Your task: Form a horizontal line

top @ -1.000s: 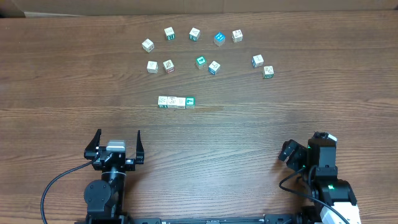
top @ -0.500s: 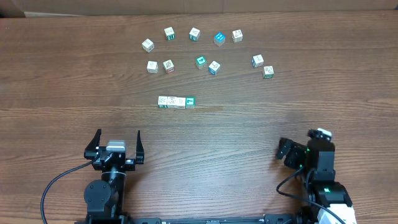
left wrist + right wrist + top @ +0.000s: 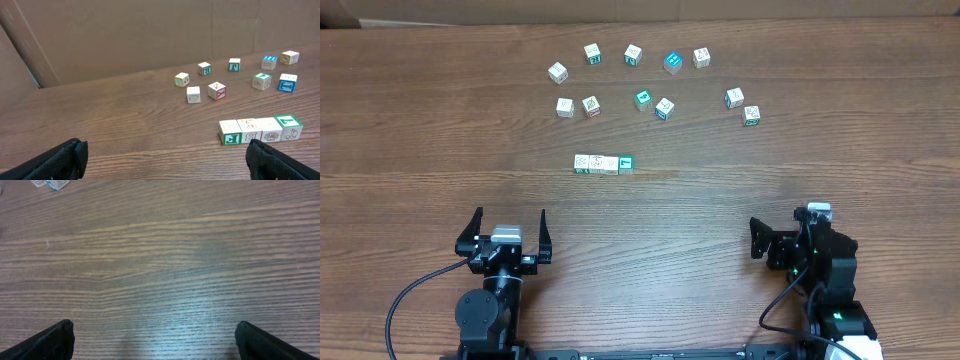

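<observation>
Seen from overhead, the black two-finger right gripper [image 3: 757, 238] has swung round over the last second. Earlier it sat angled near the right edge of the brown wooden table [image 3: 670, 210]; now it points toward the far edge, with its fingertips further to the left than before. The black right arm [image 3: 828, 268] behind it, with its white-topped wrist, has reached out a little toward the far edge of the table.

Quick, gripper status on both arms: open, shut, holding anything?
Left gripper: open, jaws wide apart, holding nothing.
Right gripper: open, jaws wide apart, holding nothing.
</observation>
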{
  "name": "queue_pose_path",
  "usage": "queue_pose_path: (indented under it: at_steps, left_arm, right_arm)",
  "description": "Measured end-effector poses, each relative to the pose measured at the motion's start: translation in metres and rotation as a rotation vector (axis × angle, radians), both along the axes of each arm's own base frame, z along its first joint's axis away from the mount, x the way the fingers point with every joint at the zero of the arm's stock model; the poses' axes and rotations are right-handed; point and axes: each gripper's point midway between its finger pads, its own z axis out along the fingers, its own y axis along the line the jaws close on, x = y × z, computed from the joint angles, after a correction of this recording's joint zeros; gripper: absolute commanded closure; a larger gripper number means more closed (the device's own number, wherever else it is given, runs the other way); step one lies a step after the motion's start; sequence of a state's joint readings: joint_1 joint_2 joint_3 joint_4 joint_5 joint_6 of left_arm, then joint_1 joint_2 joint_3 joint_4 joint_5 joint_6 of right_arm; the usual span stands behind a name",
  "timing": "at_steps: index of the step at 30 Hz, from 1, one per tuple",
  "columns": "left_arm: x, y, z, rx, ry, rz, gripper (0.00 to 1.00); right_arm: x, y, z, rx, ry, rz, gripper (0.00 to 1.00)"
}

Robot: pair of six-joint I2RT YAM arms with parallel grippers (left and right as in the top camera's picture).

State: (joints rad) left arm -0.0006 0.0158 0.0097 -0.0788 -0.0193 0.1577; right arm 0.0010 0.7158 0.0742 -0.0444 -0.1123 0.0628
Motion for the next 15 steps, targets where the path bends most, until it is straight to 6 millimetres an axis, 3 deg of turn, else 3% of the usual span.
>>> queue_pose_path:
  at_steps: [15]
  left_arm:
    - [0.0,0.0,0.0,0.0,0.0,0.0,0.0]
  right_arm:
    - [-0.004,0.003,0.009,0.002,-0.092,0.022,0.0]
